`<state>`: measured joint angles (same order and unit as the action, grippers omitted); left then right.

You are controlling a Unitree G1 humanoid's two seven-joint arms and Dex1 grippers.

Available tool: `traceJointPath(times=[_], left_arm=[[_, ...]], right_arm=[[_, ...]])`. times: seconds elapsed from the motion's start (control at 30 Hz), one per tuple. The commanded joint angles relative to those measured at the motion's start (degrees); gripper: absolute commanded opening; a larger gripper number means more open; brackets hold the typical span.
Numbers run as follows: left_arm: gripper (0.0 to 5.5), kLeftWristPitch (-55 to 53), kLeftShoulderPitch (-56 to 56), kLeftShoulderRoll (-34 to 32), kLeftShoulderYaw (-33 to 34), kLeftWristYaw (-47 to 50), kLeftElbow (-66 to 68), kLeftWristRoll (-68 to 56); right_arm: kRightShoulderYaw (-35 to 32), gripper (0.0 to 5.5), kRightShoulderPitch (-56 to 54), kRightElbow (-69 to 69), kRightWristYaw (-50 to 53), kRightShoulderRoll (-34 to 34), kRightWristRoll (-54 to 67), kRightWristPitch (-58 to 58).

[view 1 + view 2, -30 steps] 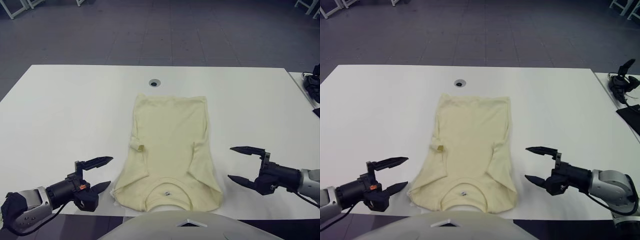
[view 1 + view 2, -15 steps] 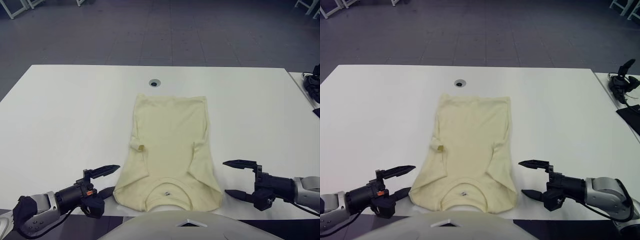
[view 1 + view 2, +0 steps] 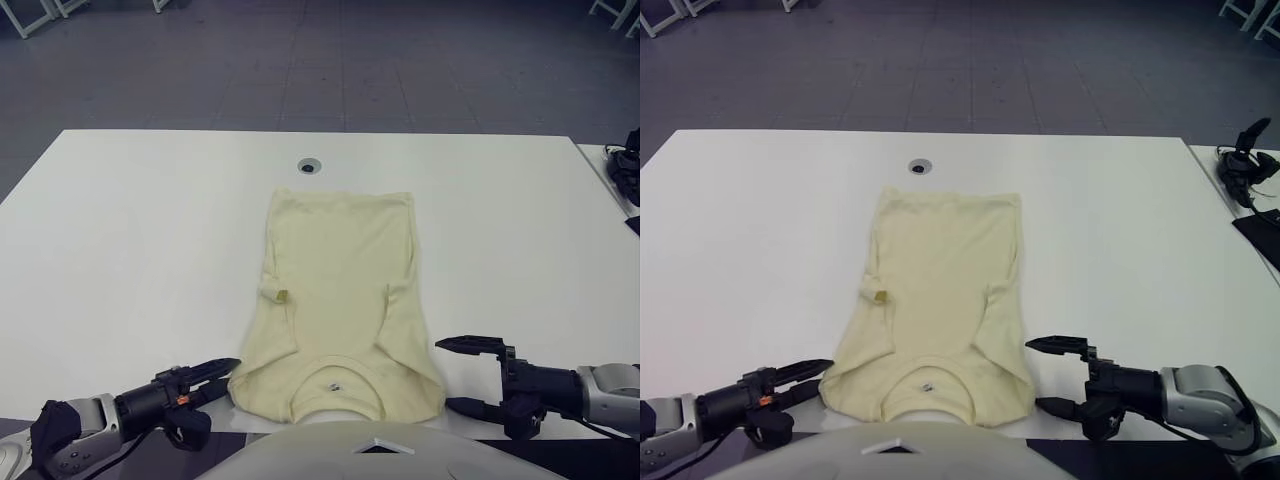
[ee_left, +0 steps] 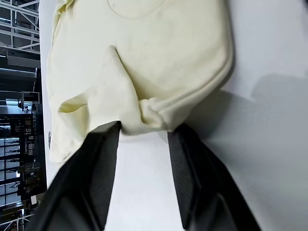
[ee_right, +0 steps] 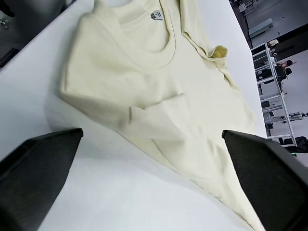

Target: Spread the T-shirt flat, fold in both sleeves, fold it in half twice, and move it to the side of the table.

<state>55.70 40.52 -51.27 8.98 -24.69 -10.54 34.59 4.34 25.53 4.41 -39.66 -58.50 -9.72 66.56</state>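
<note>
At the near edge of a white table (image 3: 130, 230), one pale yellow T-shirt (image 3: 340, 290) lies flat, both of its two sleeves folded in over the body. Its collar is toward the robot and its hem points toward the single round cable port (image 3: 309, 166) set in the tabletop beyond.

Two grippers flank the garment's shoulders. The left gripper (image 3: 220, 380) sits low at the near left corner, its two fingers parted, and the wrist view shows their tips either side of a bunched fold of cloth at that corner; whether they touch it cannot be made out. The right gripper (image 3: 468, 376) hangs just beside the near right corner, its two fingers spread wide, one above the other, with nothing between them.

A heap of dark cables (image 3: 628, 170) rests on a second table at the far right.
</note>
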Motion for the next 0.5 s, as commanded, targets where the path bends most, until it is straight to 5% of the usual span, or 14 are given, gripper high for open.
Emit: traceJointPath(times=[0.03,0.2,0.5], left_arm=[[0.85,0.1,0.4,-1.1,-0.4,-0.1,-0.5,2.2],[0.00,-0.1,0.0,-1.2,-0.6,0.1,-0.8,2.7],[0.00,-0.6,0.3,-1.0,-0.3,0.5,-0.8,3.4]], right_arm=[[2.0,4.92,-0.1,0.4,-1.1,-1.3,-3.5,-1.8],[3.2,4.06,-0.6,0.3,-1.0,-1.8,-3.9,-2.3],[6.6,2.67,-2.8,-0.3,-1.1,-1.7,-5.0,-3.6]])
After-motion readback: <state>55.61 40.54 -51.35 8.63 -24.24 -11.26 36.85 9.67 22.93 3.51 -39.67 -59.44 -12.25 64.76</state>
